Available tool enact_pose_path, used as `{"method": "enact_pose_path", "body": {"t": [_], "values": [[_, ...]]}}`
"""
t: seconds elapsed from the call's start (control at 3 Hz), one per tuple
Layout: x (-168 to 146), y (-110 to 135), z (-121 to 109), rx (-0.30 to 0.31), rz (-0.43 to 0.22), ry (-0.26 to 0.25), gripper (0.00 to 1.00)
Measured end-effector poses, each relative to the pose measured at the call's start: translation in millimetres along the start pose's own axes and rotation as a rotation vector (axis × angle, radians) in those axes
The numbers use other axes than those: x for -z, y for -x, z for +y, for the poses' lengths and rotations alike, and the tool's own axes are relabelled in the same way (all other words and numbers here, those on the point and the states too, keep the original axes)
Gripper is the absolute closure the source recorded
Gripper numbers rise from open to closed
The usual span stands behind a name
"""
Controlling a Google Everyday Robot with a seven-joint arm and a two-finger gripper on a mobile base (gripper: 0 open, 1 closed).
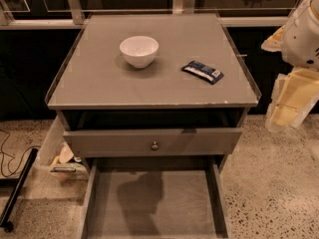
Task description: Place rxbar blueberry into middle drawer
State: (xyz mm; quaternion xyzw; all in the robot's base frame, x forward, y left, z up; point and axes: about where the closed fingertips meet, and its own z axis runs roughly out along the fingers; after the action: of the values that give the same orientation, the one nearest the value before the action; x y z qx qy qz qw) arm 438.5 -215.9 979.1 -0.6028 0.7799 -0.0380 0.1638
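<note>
Speckled stone floor (279,183) runs under a grey cabinet (234,133) that stands against a dark wall crossed by pale framing. At the right edge of the view the arm's white housing (304,29) hangs about level with the back of the worktop (99,83). Just below it is the pale yellow gripper (291,98), off the cabinet's right side and higher than the worktop's front edge. It is released.

Nearest to it is the rxbar (202,71), lying flat on the right half of the worktop, toward the front and turned at a slant. Its wrapper is dark blue with light label patches. The bar is apart from the gripper, and the worktop's raised right rim lies between the two. Further left and a little further back a white bowl (139,51) stands upright, near the bar but not touching it.

Under the worktop the top drawer (109,142) is out a short way, leaving a dark gap above its grey front, which carries a small round knob (155,145). Below that the middle drawer (89,198) is pulled out far toward the camera. It is wide and shallow with low grey side walls, and a soft shadow falls across its flat floor.

Left of the cabinet, a black cable (5,153) and a black bar (17,188) lie on the floor.
</note>
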Motion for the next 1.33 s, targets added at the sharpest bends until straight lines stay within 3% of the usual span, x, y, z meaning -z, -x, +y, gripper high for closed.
{"method": "enact_pose_path", "body": {"t": [0.67, 1.0, 1.33], "values": [[-2.5, 1.7, -7.6, -0.005, -0.025, -0.013, 0.00], [-19.5, 4.2, -36.1, -0.012, -0.063, -0.038, 0.00], [-43.9, 7.2, -73.3, -0.025, -0.142, -0.029, 0.00]]}}
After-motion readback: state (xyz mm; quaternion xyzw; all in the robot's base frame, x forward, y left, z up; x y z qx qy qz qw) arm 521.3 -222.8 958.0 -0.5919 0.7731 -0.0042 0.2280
